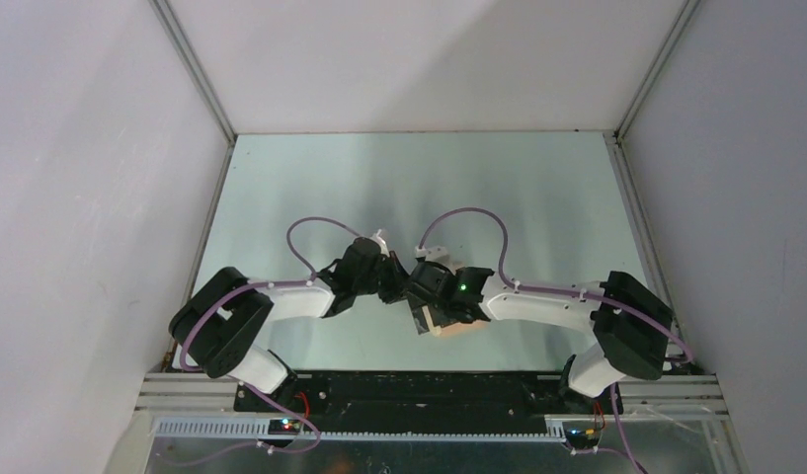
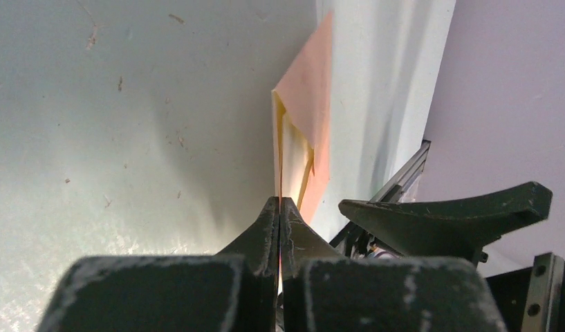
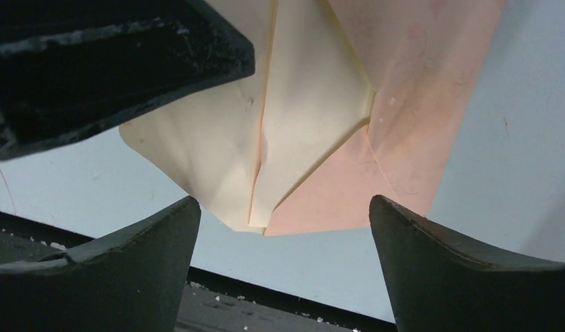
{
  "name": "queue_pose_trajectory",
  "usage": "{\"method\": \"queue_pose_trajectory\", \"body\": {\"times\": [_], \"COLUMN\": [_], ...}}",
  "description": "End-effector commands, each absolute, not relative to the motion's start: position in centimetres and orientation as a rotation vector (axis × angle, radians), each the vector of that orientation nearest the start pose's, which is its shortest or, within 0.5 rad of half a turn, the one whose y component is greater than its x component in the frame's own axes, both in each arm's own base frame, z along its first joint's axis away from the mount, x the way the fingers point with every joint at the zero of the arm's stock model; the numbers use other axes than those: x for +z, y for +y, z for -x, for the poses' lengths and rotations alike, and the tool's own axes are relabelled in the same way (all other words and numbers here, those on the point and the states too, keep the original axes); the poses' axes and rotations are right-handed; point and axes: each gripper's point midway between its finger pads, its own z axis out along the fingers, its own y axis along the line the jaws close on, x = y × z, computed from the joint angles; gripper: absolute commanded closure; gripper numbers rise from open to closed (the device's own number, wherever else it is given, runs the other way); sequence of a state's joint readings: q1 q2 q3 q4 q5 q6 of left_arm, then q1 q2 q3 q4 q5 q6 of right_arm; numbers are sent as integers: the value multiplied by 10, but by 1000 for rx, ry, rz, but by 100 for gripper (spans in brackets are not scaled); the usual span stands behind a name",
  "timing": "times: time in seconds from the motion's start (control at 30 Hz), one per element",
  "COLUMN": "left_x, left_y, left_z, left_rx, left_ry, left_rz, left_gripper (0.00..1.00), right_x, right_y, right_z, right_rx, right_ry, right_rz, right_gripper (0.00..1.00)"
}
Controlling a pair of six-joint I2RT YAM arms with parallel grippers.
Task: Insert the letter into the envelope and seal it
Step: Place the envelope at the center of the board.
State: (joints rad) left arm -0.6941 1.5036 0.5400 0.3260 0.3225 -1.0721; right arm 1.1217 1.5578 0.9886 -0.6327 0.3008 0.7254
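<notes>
It looked like a robotics lab test cell, definitely not somebody's home. Plain white panels (image 1: 83, 148) boxed in a pale green desk (image 1: 429, 188), with aluminium rails (image 1: 194, 69) running up the corners. The left arm (image 1: 281, 301) and right arm (image 1: 547, 301) sat on a black base plate (image 1: 429, 390), purple cables (image 1: 315, 220) looped over them, and a slotted cable duct (image 1: 409, 432) carried small lit circuit boards (image 1: 285, 426).

Envelope (image 3: 307, 124): upper centre of the right wrist view, open, tilted; cream inner panels left, peach-tan panel right. Letter: not distinguishable from it.
</notes>
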Motion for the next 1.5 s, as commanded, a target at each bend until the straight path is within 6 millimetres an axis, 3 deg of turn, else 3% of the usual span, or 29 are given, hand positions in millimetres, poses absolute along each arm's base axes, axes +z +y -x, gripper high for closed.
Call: {"method": "queue_pose_trajectory", "body": {"times": [0.0, 0.13, 0.33, 0.6, 0.73, 0.83, 0.97, 1.47], "left_x": [78, 78, 76, 70, 60, 46, 36, 40], "left_y": [-313, -312, -313, -313, -308, -299, -296, -299], "left_z": [-233, -231, -231, -231, -231, -228, -225, -225], "left_rx": [-1289, -1291, -1296, -1271, -1197, -1103, -1065, -1093], "left_ry": [2429, 2433, 2440, 2462, 2507, 2572, 2612, 2605], "left_rz": [204, 191, 189, 180, 167, 152, 148, 133], "left_gripper": [100, 100, 100, 100, 100, 100, 100, 100], "right_x": [53, 48, 46, 99, 103, 90, 62, 11], "right_y": [283, 264, 258, 297, 284, 260, 241, 246], "right_z": [-180, -186, -187, -168, -174, -189, -194, -184], "right_rx": [166, 59, 39, 426, 397, 290, 112, 18], "right_ry": [2614, 2617, 2628, 2501, 2466, 2500, 2551, 2624], "right_rz": [359, 368, 397, 562, 538, 469, 520, 720], "right_gripper": [6, 6, 6, 5, 4, 4, 4, 4]}}
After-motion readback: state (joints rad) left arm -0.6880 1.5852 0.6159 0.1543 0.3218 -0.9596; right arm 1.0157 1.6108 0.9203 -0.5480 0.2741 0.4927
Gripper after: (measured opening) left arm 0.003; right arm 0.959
